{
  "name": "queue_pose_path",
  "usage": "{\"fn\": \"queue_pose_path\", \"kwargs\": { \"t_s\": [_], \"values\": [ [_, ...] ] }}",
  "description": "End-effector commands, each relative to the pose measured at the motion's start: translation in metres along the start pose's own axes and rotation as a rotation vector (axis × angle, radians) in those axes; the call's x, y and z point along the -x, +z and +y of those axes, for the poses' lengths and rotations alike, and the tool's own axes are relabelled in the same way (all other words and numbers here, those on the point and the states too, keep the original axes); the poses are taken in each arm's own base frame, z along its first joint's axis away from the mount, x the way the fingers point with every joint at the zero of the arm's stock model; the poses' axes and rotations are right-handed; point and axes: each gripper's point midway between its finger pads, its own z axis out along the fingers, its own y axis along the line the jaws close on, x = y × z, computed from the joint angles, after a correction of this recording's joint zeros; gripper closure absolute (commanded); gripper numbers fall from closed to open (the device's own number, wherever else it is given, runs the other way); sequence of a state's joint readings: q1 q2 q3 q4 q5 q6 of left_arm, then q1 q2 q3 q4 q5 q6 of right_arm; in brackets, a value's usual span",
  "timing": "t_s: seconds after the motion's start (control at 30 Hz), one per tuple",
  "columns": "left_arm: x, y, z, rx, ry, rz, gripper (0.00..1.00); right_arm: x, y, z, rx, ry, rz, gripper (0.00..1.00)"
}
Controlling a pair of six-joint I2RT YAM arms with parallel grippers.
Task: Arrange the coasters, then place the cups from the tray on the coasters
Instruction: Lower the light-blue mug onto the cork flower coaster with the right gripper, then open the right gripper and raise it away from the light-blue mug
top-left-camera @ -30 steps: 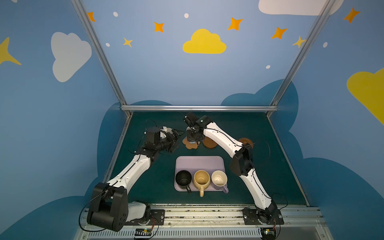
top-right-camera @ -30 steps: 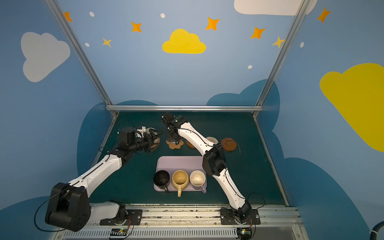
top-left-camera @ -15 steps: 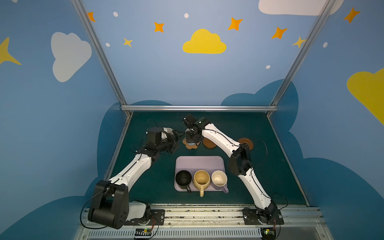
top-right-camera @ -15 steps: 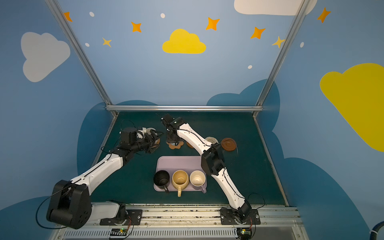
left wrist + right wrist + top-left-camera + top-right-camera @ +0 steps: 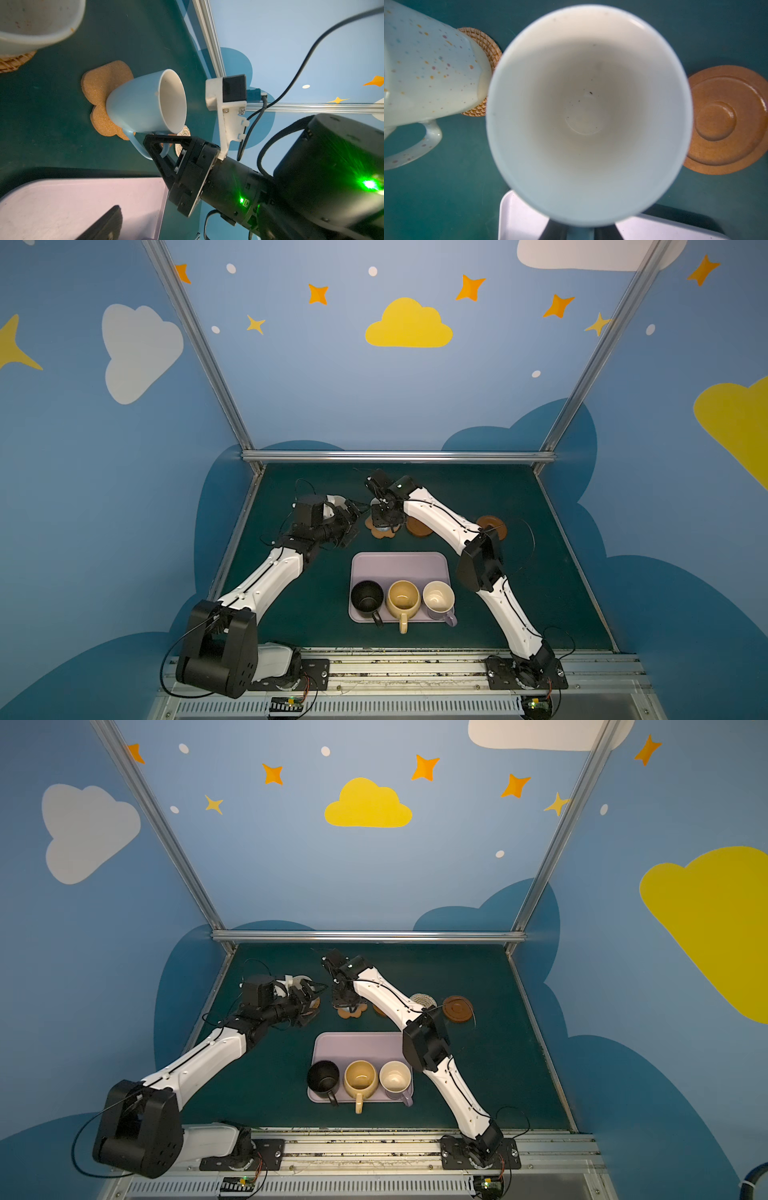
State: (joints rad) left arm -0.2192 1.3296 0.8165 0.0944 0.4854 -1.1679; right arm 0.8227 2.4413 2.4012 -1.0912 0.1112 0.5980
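- The right gripper (image 5: 161, 145) is clamped tight on the handle of the light blue mug (image 5: 137, 104). In both top views it sits just below the centre of the frame, above the tray.
- That mug stands upright with its long axis vertical and its mouth facing up, so the right wrist camera looks straight into its pale inside. Its handle points toward the tray, which is toward the bottom of the frame in both top views.
- Its base is over the flower-shaped cork coaster (image 5: 104, 83). I cannot tell whether it rests on the coaster or hangs just above it.
- The left gripper (image 5: 352, 521) is left of centre in both top views, its jaws spread wide and holding nothing.
- The cream speckled mug (image 5: 425, 68) stands on the tan woven round coaster (image 5: 483, 45), just beside the blue mug.
- On the blue mug's other side a brown wooden ringed disc (image 5: 726, 120) lies bare.
- Further right in a top view lie the pale woven round coaster (image 5: 422, 999) and a second wooden disc (image 5: 457, 1009), both bare.
- The lilac tray (image 5: 399, 566) lies below the frame's centre.
- The black mug (image 5: 366, 599), mustard yellow mug (image 5: 403, 599) and lilac mug (image 5: 438, 599) stand upright in a row along its lower edge, left to right, with their handles toward the bottom of the frame.
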Motion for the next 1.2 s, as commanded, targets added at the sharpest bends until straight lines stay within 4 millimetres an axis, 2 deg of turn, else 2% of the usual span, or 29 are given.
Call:
{"fn": "queue_pose_path", "kwargs": {
  "t_s": [0.0, 0.07, 0.43, 0.77, 1.17],
  "values": [
    [-0.001, -0.002, -0.01, -0.019, 0.017, 0.007, 0.0, 0.004, -0.016, 0.005, 0.027, 0.002, -0.031, 0.84],
    [-0.001, -0.003, -0.011, -0.02, 0.018, 0.007, 0.0, 0.004, -0.018, 0.005, 0.032, 0.003, -0.035, 0.77],
    [-0.001, -0.006, -0.012, -0.02, 0.016, 0.002, 0.0, 0.003, -0.028, 0.008, 0.057, 0.009, -0.028, 0.5],
    [-0.001, -0.01, -0.014, -0.022, 0.017, -0.007, 0.0, 0.002, -0.04, 0.017, 0.106, 0.021, -0.041, 0.51],
    [-0.002, -0.012, -0.012, -0.024, 0.005, -0.012, 0.0, -0.003, -0.042, 0.026, 0.145, 0.027, -0.033, 0.53]
  ]
}}
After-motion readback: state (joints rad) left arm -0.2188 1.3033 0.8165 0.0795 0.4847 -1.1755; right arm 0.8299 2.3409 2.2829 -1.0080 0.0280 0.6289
